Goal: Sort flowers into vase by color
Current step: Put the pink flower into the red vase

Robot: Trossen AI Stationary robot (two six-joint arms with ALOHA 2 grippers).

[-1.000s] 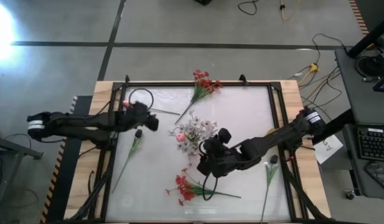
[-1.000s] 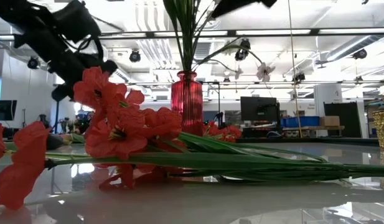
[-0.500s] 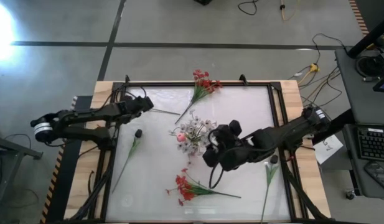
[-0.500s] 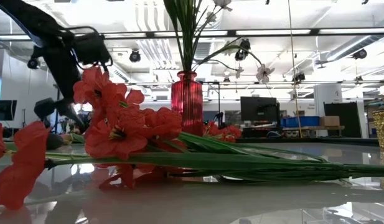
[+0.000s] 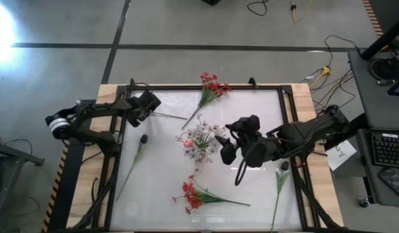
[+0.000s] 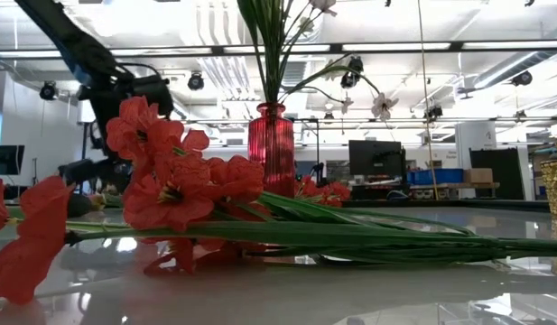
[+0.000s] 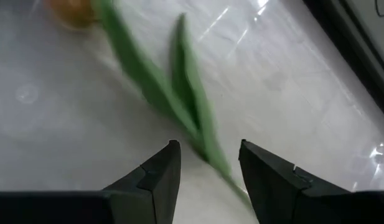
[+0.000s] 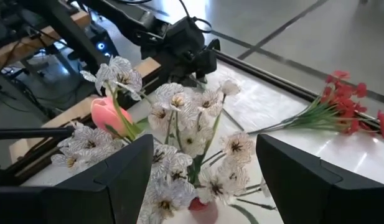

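Note:
A red ribbed vase [image 6: 272, 149] stands mid-table, holding white sprays [image 5: 202, 137] and one pink bud [image 8: 106, 113]. My right gripper [image 5: 226, 153] is open and empty, hovering just right of the vase, which fills its wrist view [image 8: 205, 143]. My left gripper [image 5: 149, 103] is open near the far-left corner. In the left wrist view its fingers [image 7: 207, 165] stand on either side of a green stalk [image 7: 182, 102] lying on the table, its pinkish bud [image 7: 70, 9] farther on. One red spray [image 5: 212, 87] lies at the far edge, another [image 5: 193, 194] near the near edge.
Two loose stalks with dark tips lie flat on the table, one on the left [image 5: 140, 150] and one on the right [image 5: 280, 175]. A dark raised frame [image 5: 286, 110] borders the white table top. A cable loop [image 5: 238, 175] hangs under my right arm.
My right gripper has drawn back from the near red spray toward the table's far and right side, ending beside the vase. My left gripper has moved toward the far edge and the left corner. The flowers and the vase have stayed put.

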